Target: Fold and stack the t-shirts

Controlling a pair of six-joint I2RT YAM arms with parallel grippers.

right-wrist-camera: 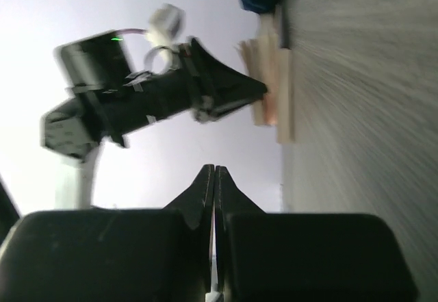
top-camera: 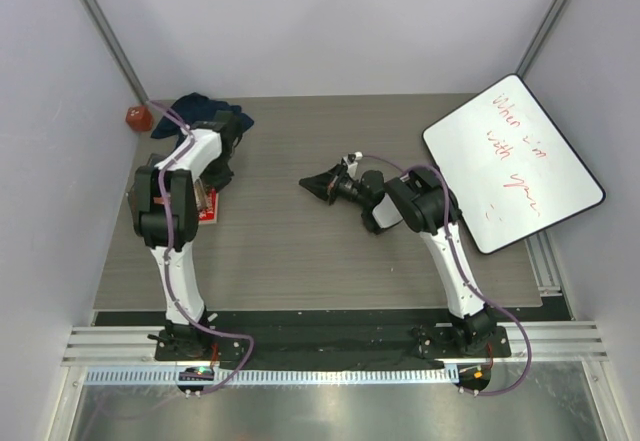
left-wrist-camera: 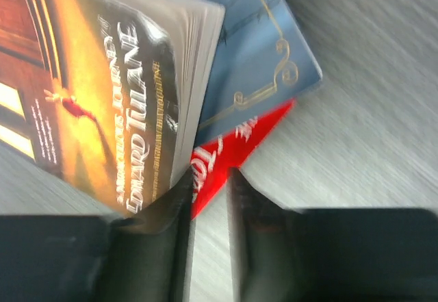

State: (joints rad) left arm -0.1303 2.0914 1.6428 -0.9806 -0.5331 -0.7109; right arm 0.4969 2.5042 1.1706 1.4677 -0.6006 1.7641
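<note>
Left gripper: jaws a crack apart, empty, close over a stack of books. Right gripper: closed on nothing. T-shirts lay heaped and unfolded beyond the left gripper. Likely risk: closing here would catch a book cover instead of cloth and drag the stack. No containers were seen.

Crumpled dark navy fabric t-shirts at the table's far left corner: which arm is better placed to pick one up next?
Left. The left arm reaches up beside the crumpled dark navy fabric t-shirts, jaws slightly parted over colourful stacked books; the right arm sits centrally, jaws shut, well away.
</note>
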